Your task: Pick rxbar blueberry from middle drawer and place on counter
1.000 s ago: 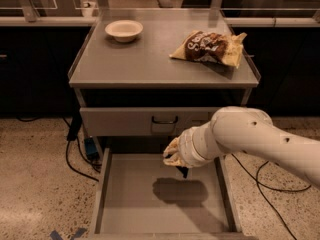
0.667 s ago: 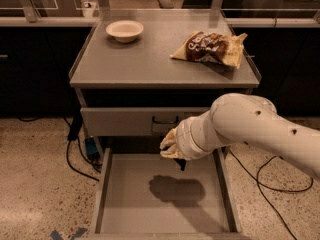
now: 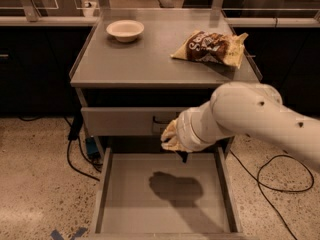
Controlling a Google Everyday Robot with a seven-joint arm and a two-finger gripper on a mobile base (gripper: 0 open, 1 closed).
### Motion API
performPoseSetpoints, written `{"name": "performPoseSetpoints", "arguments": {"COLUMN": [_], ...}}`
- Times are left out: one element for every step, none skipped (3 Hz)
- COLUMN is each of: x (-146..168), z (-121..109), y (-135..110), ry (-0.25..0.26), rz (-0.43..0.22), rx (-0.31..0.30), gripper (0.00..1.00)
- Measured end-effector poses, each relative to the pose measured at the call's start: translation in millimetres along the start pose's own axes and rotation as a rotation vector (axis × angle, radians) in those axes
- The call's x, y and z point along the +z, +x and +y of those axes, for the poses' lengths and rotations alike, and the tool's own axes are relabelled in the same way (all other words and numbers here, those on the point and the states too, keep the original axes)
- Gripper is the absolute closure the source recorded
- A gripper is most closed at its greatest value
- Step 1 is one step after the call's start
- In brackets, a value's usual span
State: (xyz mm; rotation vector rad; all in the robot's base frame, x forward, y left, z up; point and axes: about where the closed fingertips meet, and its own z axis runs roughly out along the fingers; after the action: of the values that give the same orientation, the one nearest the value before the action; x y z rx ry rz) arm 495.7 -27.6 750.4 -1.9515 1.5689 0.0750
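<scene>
The middle drawer [image 3: 106,194] is pulled open at the bottom of the cart, and its flat grey floor shows only the arm's shadow. My gripper [image 3: 176,143] hangs over the drawer's back edge, just in front of the closed drawer above, on the white arm that comes in from the right. A small dark end of the rxbar blueberry [image 3: 183,156] sticks out below the gripper, which is shut on it. The rest of the bar is hidden. The counter [image 3: 150,61] is the cart's grey top, above the gripper.
A white bowl [image 3: 125,30] stands at the counter's back left and a brown-and-yellow chip bag [image 3: 212,46] lies at its back right. The upper drawer [image 3: 117,121] with a dark handle is closed. Cables [image 3: 75,156] lie on the floor on both sides. A long bench [image 3: 40,20] runs behind.
The gripper has risen, with the dark bar end still under it. Its shadow on the drawer floor has shifted with it.
</scene>
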Motion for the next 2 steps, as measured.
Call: {"name": "performPoseSetpoints", "arguments": {"x": [-44, -80], "z": [-37, -69], "y": [-28, -55], "ry": [0.052, 0.093], "rz": [0.051, 0.057], "rx": [-0.086, -0.149], "gripper": [1.0, 1.0]}}
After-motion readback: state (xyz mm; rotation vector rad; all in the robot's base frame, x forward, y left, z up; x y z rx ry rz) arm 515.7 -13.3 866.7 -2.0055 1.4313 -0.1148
